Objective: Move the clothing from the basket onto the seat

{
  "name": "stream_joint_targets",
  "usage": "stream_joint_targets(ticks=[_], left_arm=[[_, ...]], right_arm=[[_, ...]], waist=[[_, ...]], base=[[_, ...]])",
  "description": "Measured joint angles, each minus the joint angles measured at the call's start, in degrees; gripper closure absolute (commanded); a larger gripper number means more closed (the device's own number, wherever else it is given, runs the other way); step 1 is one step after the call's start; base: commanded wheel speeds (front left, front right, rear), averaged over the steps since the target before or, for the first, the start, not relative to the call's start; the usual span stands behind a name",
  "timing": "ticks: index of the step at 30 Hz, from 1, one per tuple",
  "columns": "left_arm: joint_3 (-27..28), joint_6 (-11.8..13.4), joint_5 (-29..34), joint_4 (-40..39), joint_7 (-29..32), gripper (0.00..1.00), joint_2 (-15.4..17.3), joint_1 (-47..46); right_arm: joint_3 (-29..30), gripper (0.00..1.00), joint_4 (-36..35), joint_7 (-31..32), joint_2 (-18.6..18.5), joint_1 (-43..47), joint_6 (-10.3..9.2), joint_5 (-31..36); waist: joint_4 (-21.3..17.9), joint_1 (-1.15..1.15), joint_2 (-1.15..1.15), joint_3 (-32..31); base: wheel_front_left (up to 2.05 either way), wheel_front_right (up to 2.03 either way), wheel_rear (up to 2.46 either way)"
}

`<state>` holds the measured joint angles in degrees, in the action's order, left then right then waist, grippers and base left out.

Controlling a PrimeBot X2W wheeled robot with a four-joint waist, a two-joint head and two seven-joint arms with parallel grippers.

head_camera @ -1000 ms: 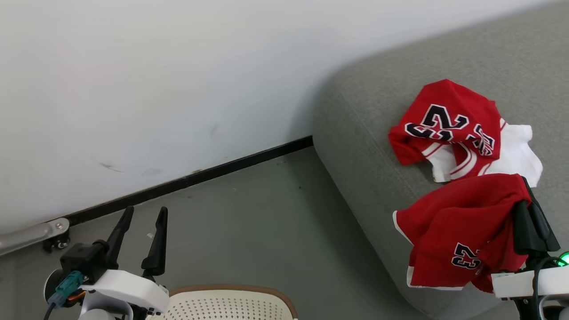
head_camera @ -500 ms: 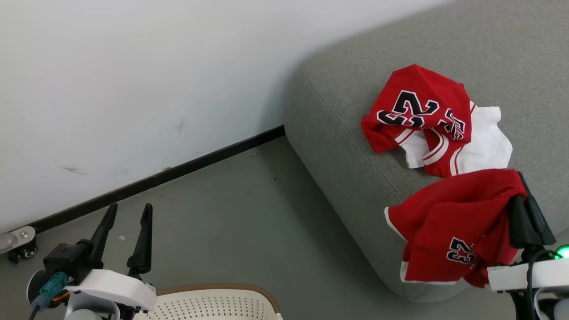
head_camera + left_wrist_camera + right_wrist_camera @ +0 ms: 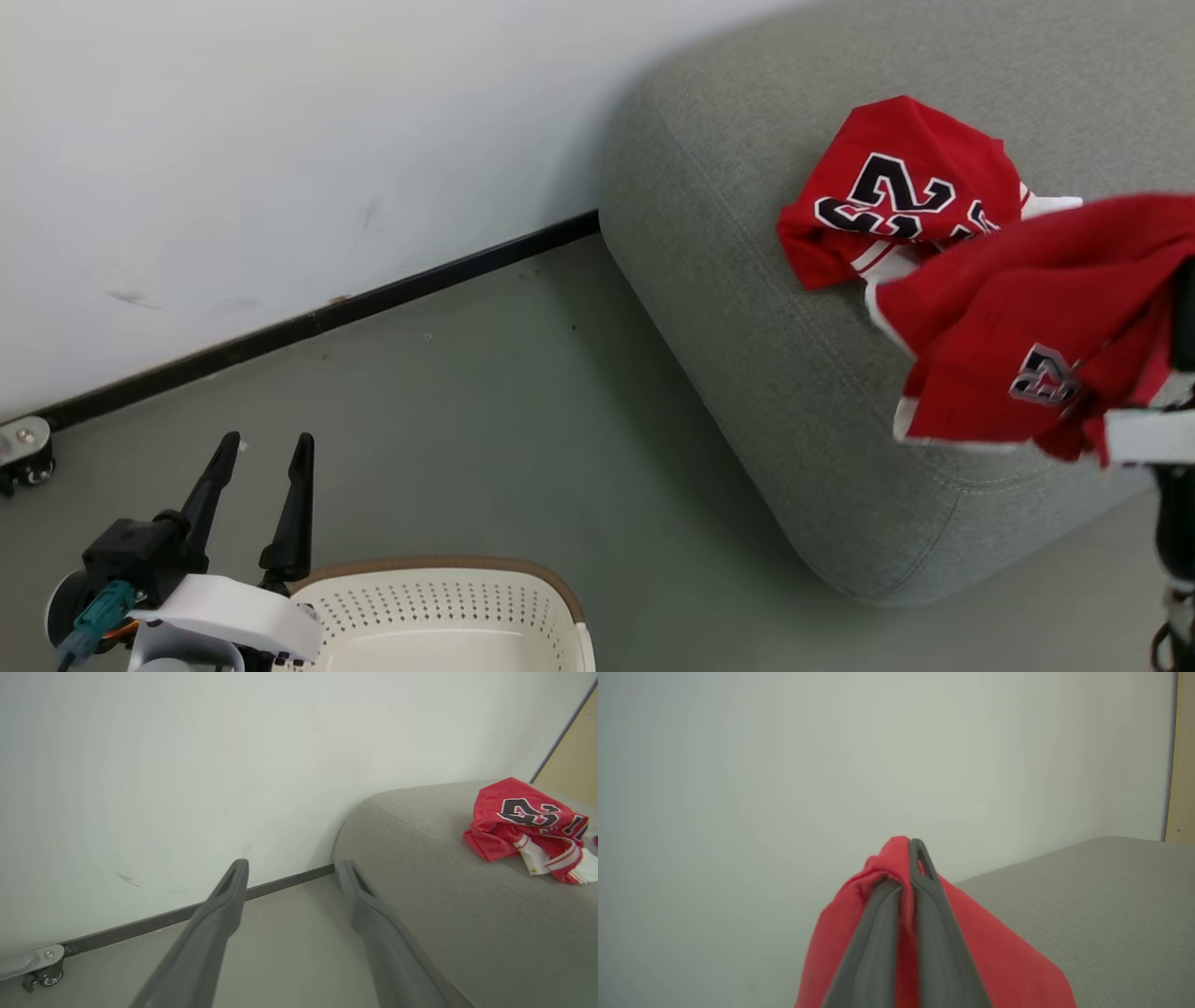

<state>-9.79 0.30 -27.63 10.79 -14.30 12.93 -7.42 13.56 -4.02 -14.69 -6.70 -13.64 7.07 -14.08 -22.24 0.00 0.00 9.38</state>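
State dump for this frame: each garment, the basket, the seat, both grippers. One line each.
jersey: crumpled, lying on the sofa, not gripped.
shorts: bunched, pinched in the right gripper, held over the sofa's front edge.
basket: upright on the floor, cut off by the frame; no clothing in the visible part.
sofa: carries the jersey.
left gripper: open, holding nothing.
right gripper: shut on the shorts.

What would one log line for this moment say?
right gripper: shut on shorts | left gripper: open | jersey: on seat
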Motion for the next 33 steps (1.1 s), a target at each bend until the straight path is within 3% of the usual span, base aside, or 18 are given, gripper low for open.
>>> stream_joint_targets(ticks=[10, 23, 27, 33], left_arm=[[0.6, 0.2, 0.3, -2.4, 0.1, 0.00, 1.8, 1.1], [0.6, 0.1, 1.6, -6.8, 2.1, 0.00, 4.0, -0.3], [0.5, 0.1, 2.0, -7.9, 2.9, 0.00, 4.4, -1.7], [0.5, 0.0, 2.1, -8.9, 3.6, 0.00, 5.3, -3.2]], right_arm=[[6.9, 1.00, 2.1, 3.5, -5.2, -12.2, 0.00, 1.4], [13.3, 1.00, 12.0, 10.7, -11.8, -27.1, 0.00, 1.5], [14.2, 1.00, 16.3, 12.4, -11.4, -28.0, 0.00, 1.8], [16.2, 1.00, 23.1, 12.8, -6.7, -27.9, 0.00, 1.3]], waist=[[1.6, 0.00, 0.00, 4.3], [3.7, 0.00, 0.00, 11.9], [4.2, 0.00, 0.00, 14.3], [4.7, 0.00, 0.00, 17.7]], base=[[0.00, 0.00, 0.00], [0.00, 0.00, 0.00], [0.00, 0.00, 0.00], [0.00, 0.00, 0.00]])
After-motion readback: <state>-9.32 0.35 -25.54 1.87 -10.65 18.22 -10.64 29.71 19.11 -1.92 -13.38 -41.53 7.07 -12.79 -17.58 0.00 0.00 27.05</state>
